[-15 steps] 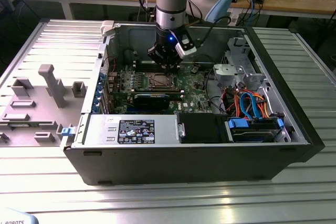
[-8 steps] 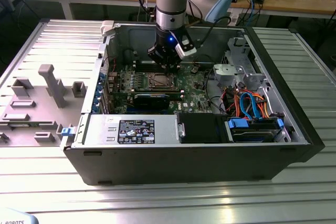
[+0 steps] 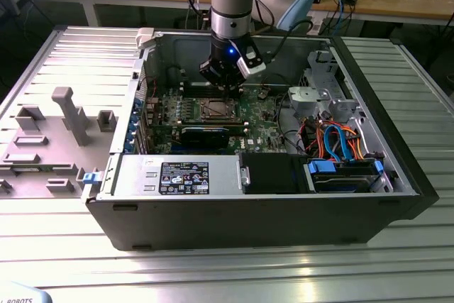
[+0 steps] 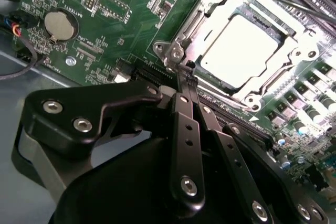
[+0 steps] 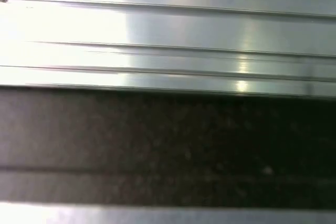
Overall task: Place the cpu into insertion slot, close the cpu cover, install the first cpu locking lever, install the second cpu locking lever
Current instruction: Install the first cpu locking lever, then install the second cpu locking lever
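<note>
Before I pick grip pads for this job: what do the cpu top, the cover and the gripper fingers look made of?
The cpu: metal lid by the look, dull silver-grey, matte, glaring softly rather than mirroring. The cover framing it: thin stamped metal, bright silver, with sharp glints on its bent edges. The gripper fingers: black, satin, bolted with silver screws; coated metal or hard plastic, I cannot tell which.

Dull silver-grey cpu [image 4: 240, 47] inside a silvery cpu cover [image 4: 210, 3], green motherboard [image 4: 126, 19] around (black gripper [image 4: 185, 74] lower centre).
</note>
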